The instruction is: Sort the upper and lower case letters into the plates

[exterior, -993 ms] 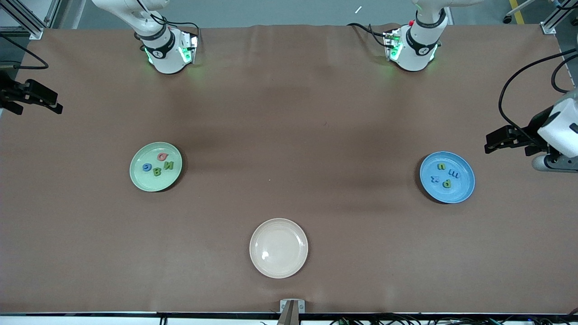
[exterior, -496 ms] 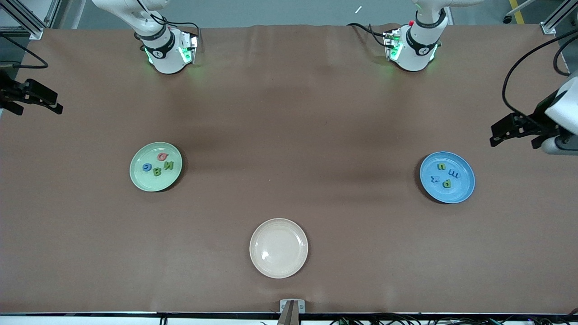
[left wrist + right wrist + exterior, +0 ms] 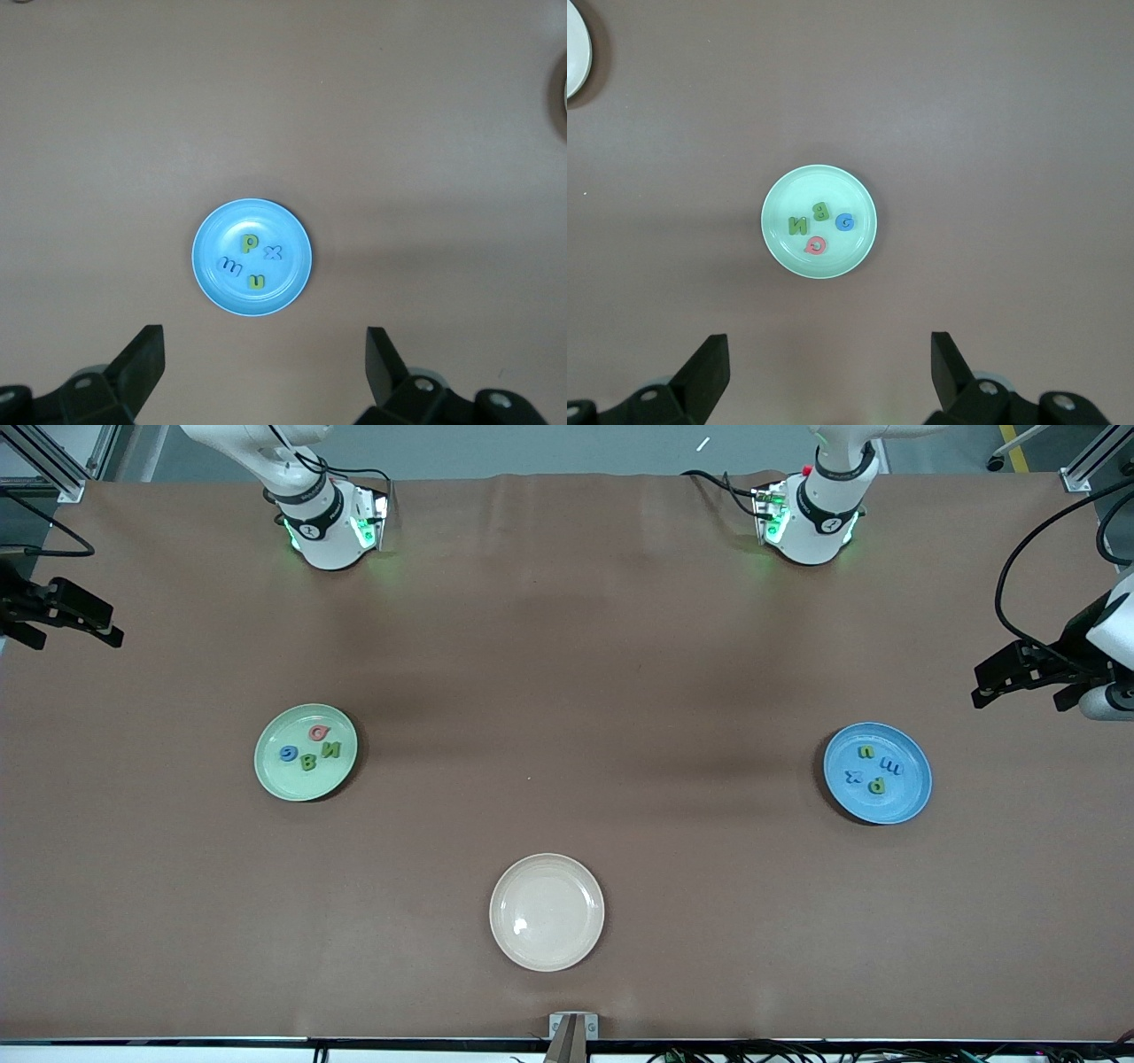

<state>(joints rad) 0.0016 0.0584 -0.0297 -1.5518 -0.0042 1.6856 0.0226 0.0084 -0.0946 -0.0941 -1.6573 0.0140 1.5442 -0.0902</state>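
Letters sit sorted on two plates on the brown table (image 3: 567, 691). In the pale green plate (image 3: 270, 775), toward the right arm's end, lie the pink Q (image 3: 317, 732), blue G (image 3: 289, 754), green B (image 3: 307, 762) and green N (image 3: 331, 749), clustered close together. In the bright blue plate (image 3: 912, 797), toward the left arm's end, lie the green n (image 3: 867, 752), blue m (image 3: 892, 768), blue x (image 3: 853, 775) and green p (image 3: 876, 786); from the front the blue pair barely stand out against the plate, so whether they touch their neighbours is hard to say. A cream-white plate (image 3: 547, 911) sits nearer the front camera, between the two, holding nothing. The left gripper (image 3: 985, 684) hangs over the table's edge just beside the blue plate, fingers (image 3: 142, 359) spread wide and holding nothing. The right gripper (image 3: 113, 633) hangs over the table's other end, well apart from the green plate, fingers (image 3: 709, 363) likewise spread and bare.
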